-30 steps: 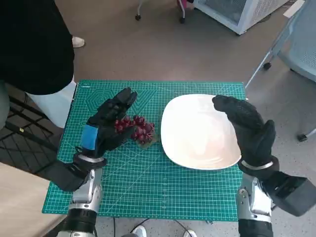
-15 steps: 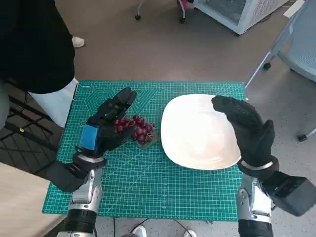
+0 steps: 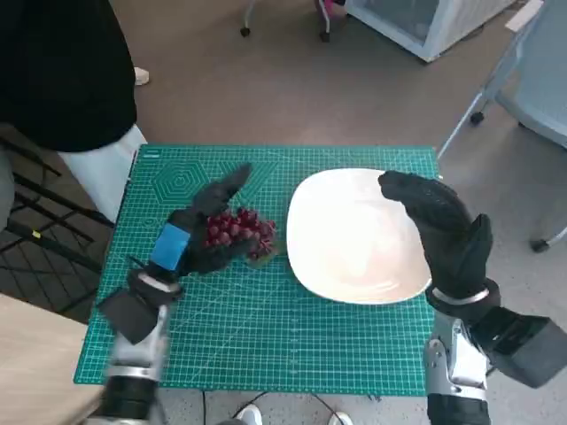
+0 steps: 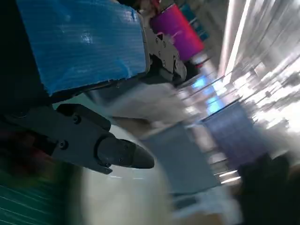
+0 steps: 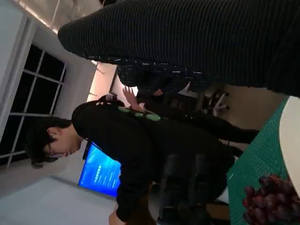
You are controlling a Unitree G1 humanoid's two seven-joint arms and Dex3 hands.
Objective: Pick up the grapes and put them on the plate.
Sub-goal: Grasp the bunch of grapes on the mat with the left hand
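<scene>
A bunch of dark red grapes (image 3: 237,230), round and glossy, sits on the green gridded cutting mat (image 3: 266,345) just beside the left rim of the plate (image 3: 354,239), a smooth white dish with rounded corners and a shallow raised edge. The left hand (image 3: 197,232), hard black plastic with a strip of blue tape across its back, hovers open above the bunch: its fingers (image 3: 229,183) are spread over the fruit without touching it, and the bunch still rests on the mat. In the left wrist view the tape is creased and matte, and one tapered black finger (image 4: 101,150) juts out over blurred pale surface. The right hand (image 3: 441,232), in a ribbed black knitted glove, hovers over the plate's right edge, fingers loosely apart and holding nothing. The right wrist view shows a person in black (image 5: 136,145) beyond the mat and the grapes' clustered beads at the plate's edge
</scene>
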